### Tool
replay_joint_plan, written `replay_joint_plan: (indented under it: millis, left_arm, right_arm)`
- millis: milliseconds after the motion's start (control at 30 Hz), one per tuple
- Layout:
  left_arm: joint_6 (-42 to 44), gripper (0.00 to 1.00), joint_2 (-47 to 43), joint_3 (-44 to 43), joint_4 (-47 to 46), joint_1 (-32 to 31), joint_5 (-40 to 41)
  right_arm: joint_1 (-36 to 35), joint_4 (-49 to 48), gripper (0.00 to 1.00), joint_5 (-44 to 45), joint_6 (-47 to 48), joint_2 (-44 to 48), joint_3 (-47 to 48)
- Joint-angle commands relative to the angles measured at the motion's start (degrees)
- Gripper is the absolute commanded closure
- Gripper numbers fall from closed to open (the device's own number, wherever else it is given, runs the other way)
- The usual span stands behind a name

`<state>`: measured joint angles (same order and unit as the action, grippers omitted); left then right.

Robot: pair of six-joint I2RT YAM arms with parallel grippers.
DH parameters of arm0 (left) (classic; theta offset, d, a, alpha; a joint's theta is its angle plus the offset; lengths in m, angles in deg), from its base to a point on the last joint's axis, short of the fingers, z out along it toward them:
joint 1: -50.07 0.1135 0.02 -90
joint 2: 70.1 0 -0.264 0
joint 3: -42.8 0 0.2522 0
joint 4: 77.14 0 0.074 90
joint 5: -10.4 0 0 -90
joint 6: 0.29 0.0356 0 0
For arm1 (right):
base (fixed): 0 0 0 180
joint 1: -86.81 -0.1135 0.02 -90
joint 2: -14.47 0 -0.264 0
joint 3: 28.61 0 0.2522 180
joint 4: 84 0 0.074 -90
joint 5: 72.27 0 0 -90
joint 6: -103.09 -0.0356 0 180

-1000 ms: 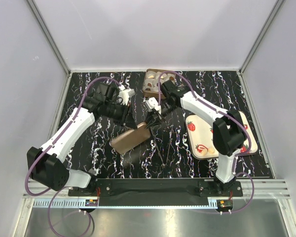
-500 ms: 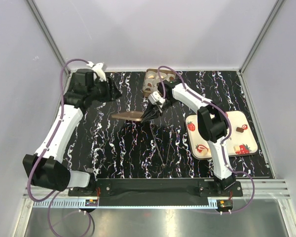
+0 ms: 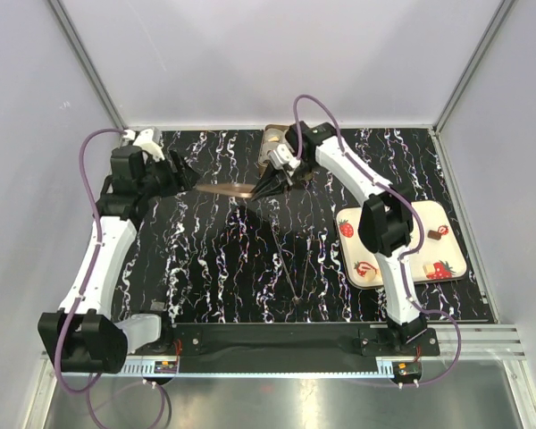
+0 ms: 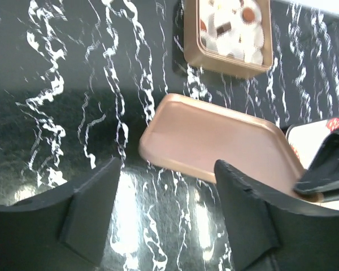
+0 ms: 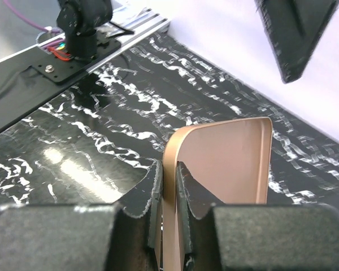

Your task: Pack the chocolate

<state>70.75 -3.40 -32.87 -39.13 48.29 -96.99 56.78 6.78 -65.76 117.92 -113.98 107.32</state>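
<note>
Lid (image 3: 228,188) direction decides this move. Your right gripper (image 5: 169,186) is clamped on one short edge, and the long axis runs leftward from those jaws toward the left gripper (image 4: 166,166), which hangs spread wide and empty. The box (image 4: 226,62) sits just beyond the right gripper at the far edge, so that arm is nearer. The chocolate (image 4: 248,14) lies in the box's paper cups (image 4: 254,36), and a few pieces rest on the white tray (image 3: 429,214), well to the right.
</note>
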Motion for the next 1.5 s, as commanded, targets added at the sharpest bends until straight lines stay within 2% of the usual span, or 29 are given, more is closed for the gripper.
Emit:
replay_joint_plan:
  millis: [0,100,200,267,400,467,500,567,667,767,900,933,967,1000,1067,1100,1200,1300,1467]
  left_arm:
    - [-1.94,0.24,-4.20,0.12,-13.67,3.26,-4.13]
    - [-7.40,0.22,-4.82,-0.49,-19.30,6.87,-8.87]
    - [-5.22,0.21,-5.08,-0.84,-21.25,7.05,-12.82]
    - [-1.53,0.18,-5.70,0.03,-21.78,7.32,-14.08]
    - [-2.04,0.14,-7.99,4.42,-30.11,8.29,-14.87]
    - [-0.47,0.20,-8.16,7.14,-35.82,8.37,-19.50]
    - [-1.51,0.20,-8.60,8.20,-41.07,8.29,-22.49]
    - [-1.52,0.17,-9.74,10.75,-44.63,8.37,-24.09]
    - [4.18,0.15,-10.80,10.06,-42.46,8.29,-30.59]
    - [9.89,0.16,-10.45,12.77,-43.39,8.29,-31.57]
    - [11.84,0.11,-9.83,20.15,-64.00,8.29,-41.03]
    - [12.80,0.12,-8.70,20.16,-64.67,8.29,-41.76]
    - [14.64,0.12,-8.25,19.20,-63.37,8.37,-42.02]
    - [20.22,0.12,-7.64,17.72,-57.10,8.20,-43.07]
    - [27.09,0.12,-5.97,13.41,-50.39,6.54,-43.61]
    - [38.36,0.12,-5.70,11.39,-38.17,5.31,-41.52]
    - [51.70,0.12,-3.95,4.10,-25.09,-0.30,-36.33]
    - [54.02,0.12,-3.15,2.76,-24.34,-0.94,-35.79]
    - [63.86,0.13,-0.78,-3.12,-11.19,-8.14,-33.50]
  right_arm:
    - [0.67,15.71,1.00,-13.46,-3.84,2.76,8.14]
    - [1.28,15.62,1.00,-13.46,-8.14,1.01,13.69]
    - [2.24,15.45,1.00,-13.37,-13.68,-1.45,25.88]
    - [2.42,13.62,1.00,-13.37,-17.72,-0.68,27.50]
    - [2.42,4.49,1.00,-13.37,-22.12,4.07,21.12]
    - [2.77,2.45,1.00,-13.29,-24.05,5.82,19.17]
    - [2.77,2.88,1.00,-13.20,-23.89,6.18,18.55]
    - [2.86,5.76,1.00,-13.28,-19.25,6.97,18.37]
    - [2.86,8.33,1.00,-13.37,-17.30,8.12,17.84]
    - [2.78,12.28,1.00,-13.46,-15.11,9.95,18.11]
    - [2.86,6.60,1.00,-13.46,-18.78,13.65,12.85]
    - [2.86,5.18,1.00,-13.46,-21.23,14.27,11.87]
    - [2.86,3.95,1.00,-13.46,-21.95,15.32,10.82]
    - [2.86,2.28,1.00,-13.37,-22.56,15.76,9.24]
    - [2.86,1.91,1.00,-13.37,-23.10,15.94,8.44]
    - [2.86,2.17,1.00,-13.37,-23.01,15.77,8.44]
    - [2.86,3.14,1.00,-13.37,-22.92,14.98,8.18]
    - [2.77,3.14,1.00,-13.37,-22.22,14.80,7.12]
    - [2.77,5.68,1.00,-13.37,-19.59,13.31,8.34]
